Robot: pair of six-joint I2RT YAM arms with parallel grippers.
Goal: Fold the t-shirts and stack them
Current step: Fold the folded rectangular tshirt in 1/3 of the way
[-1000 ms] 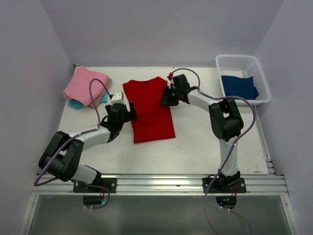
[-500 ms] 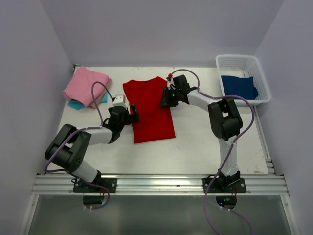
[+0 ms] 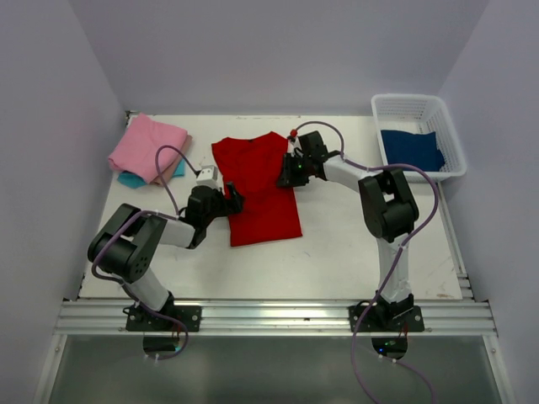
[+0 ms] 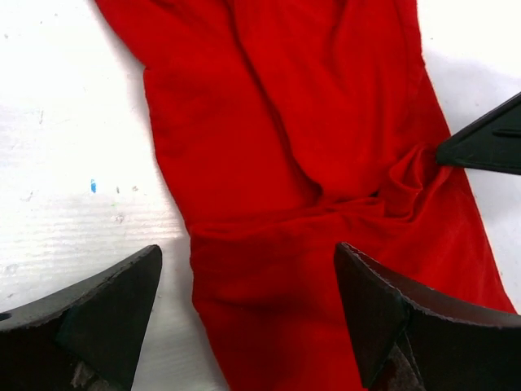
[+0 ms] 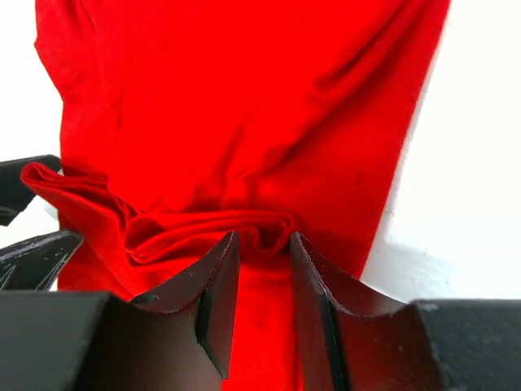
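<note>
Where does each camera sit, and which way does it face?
Top external: above and behind the robot, facing down at the table, red t-shirt, left claw, right claw.
Left wrist: on the left arm, facing down at the shirt's edge between its open fingers.
Right wrist: facing down its fingers, pinching a shirt fold.
Shared: each wrist view shows the other claw's tip.

White table (image 3: 354, 252) across the middle of the top view. At frame centre, flat on it, a red t-shirt (image 3: 257, 189), bunched midway. Upper left, a stack of folded t-shirts (image 3: 147, 150), pink on top, turquoise and beige edges beneath. Upper right, a white mesh basket (image 3: 408, 109).
</note>
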